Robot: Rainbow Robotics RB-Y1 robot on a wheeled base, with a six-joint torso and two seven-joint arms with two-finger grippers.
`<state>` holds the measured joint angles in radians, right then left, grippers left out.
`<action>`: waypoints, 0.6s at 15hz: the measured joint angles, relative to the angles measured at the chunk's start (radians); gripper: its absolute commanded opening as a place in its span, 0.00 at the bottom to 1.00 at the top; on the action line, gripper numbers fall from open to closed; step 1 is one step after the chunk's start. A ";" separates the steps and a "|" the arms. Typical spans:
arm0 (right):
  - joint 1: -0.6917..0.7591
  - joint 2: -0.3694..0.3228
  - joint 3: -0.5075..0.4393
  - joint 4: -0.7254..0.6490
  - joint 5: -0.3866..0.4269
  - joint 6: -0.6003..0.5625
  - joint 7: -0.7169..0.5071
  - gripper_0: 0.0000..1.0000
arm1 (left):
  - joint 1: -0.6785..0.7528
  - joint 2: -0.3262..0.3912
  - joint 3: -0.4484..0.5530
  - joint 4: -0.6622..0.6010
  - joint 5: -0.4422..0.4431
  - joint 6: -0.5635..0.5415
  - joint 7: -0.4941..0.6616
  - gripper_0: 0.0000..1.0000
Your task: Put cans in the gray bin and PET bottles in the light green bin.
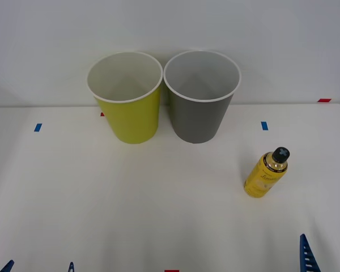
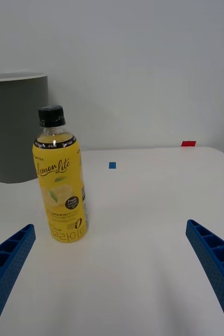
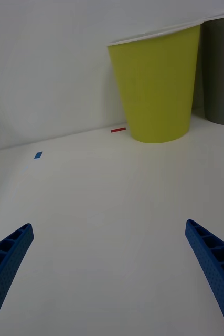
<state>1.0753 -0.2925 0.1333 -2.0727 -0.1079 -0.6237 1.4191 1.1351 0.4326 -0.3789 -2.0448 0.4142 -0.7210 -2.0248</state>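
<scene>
Front view: PET bottle (image 1: 266, 175) upright on table, ahead of right gripper (image 1: 306, 255), nearer it than left gripper (image 1: 39, 266).
Right wrist view: fingers spread, empty; bottle ahead, off-centre toward one finger.
Left wrist view: fingers spread, empty; light green bin (image 3: 156, 84) ahead, gray bin (image 3: 222, 68) beside it.

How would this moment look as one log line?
bottle: upright, table | green bin, gray bin: empty | left gripper, right gripper: open, idle

Upright yellow bottle (image 1: 265, 173) right of adjacent light green bin (image 1: 128, 116) and gray bin (image 1: 200, 113).
</scene>
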 measured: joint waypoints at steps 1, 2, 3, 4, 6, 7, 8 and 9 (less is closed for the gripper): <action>-0.004 0.003 0.013 0.001 -0.031 -0.008 0.014 1.00 | 0.000 0.000 0.000 0.000 0.000 0.000 0.000 1.00; -0.007 0.004 0.025 -0.002 -0.053 -0.016 0.051 1.00 | 0.000 0.000 0.000 0.000 0.000 0.000 0.000 1.00; -0.012 0.003 0.031 -0.003 -0.065 -0.021 0.106 1.00 | 0.000 0.000 0.000 0.000 0.000 0.000 0.000 1.00; -0.022 -0.002 0.039 -0.001 -0.075 -0.024 0.168 1.00 | 0.000 0.000 0.000 0.000 0.000 0.000 0.000 1.00; -0.056 -0.023 0.067 0.028 -0.095 -0.037 0.210 1.00 | 0.000 0.000 0.000 0.000 0.000 0.000 0.000 1.00; -0.088 -0.032 0.079 0.059 -0.103 -0.050 0.213 1.00 | 0.000 0.000 0.000 0.000 0.000 0.000 0.000 1.00; -0.118 -0.042 0.088 0.082 -0.109 -0.057 0.214 1.00 | 0.000 0.000 0.000 0.000 0.000 0.000 0.000 1.00; -0.151 -0.052 0.099 0.097 -0.114 -0.058 0.214 1.00 | 0.000 0.000 0.000 0.000 0.000 0.000 0.000 1.00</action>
<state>0.9241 -0.3443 0.2323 -1.9753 -0.2219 -0.6821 1.6333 1.1351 0.4326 -0.3789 -2.0447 0.4142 -0.7210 -2.0248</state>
